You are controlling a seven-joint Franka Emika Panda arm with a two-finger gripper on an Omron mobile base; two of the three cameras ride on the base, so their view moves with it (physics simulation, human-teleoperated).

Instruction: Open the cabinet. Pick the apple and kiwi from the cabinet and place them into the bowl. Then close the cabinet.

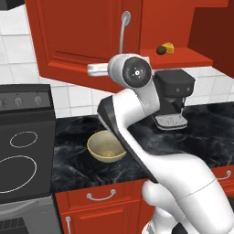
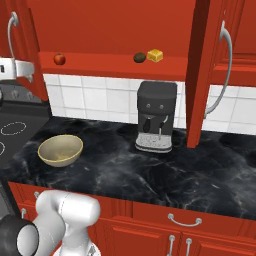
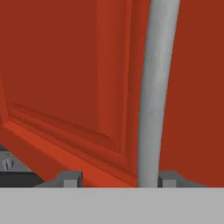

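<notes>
pincer (image 3: 114,178) — jaws parted around door handle (image 3: 154,96), no clamp | cabinet (image 2: 115,25) open | apple (image 2: 59,59) on shelf, bowl's (image 2: 60,149) 12 o'clock

I'm looking at a black marbled surface (image 2: 150,170) that runs along a wall of white square tiles (image 2: 100,97). A black coffee machine (image 2: 156,116) stands on it against the tiles. To the left I see a black glass stove top (image 1: 23,155) with white ring markings and a knob panel (image 1: 25,99) behind it. Below the surface are red drawers (image 2: 185,220) with short curved silver handles (image 1: 101,196). The light is even, with soft shadows.
</notes>
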